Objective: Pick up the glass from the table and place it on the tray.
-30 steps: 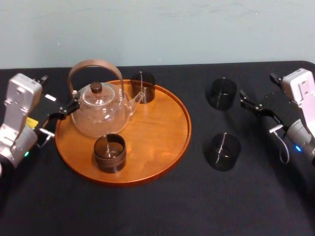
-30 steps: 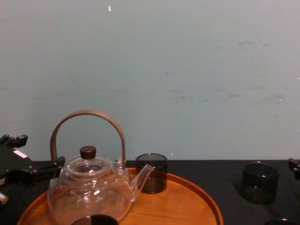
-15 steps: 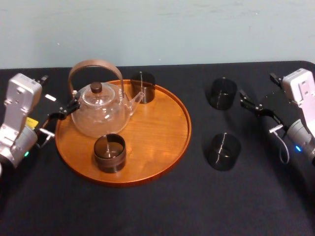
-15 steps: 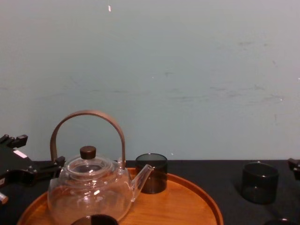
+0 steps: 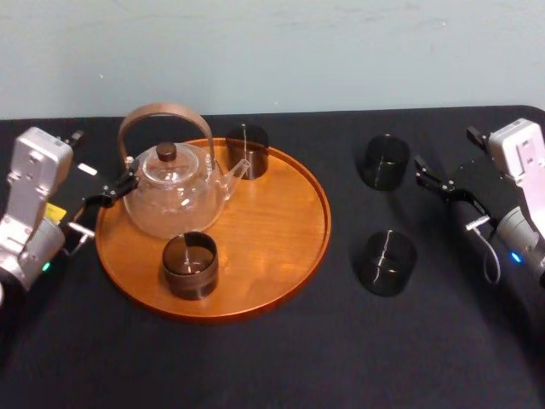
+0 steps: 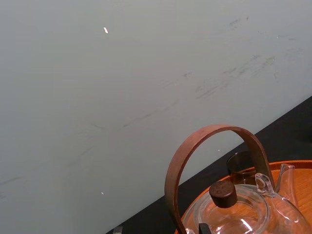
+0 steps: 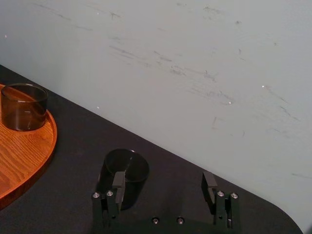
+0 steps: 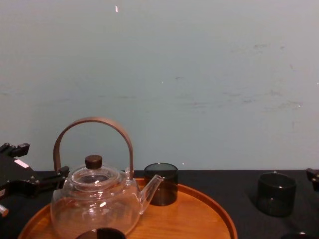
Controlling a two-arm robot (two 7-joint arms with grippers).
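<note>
Right pincer is hanging wide open and holding nothing, above the desk well to the right of the tray. Its jaws are standing far enough apart to take a glass between them. It is pointing toward the back wall, angled left.

Far glass is standing upright on the desk between this pincer and the tray, just beside the pincer. In the right wrist view it is lining up with one finger rather than the gap, so it is not yet framed. Judgement: this is still the wait before the approach, and a small sideways correction is looking necessary before closing.

Near glass is also standing on the desk right of the tray, closer to the robot than the far glass. Either could be the target. The far one is lying closer to the pincer.

On the tray, two more glasses are flanking a clear teapot that is sitting on the tray's left half. The tray's right half is lying bare, probably to receive the next glass.

Left pincer is sitting idle at the tray's left rim, beside the teapot.
</note>
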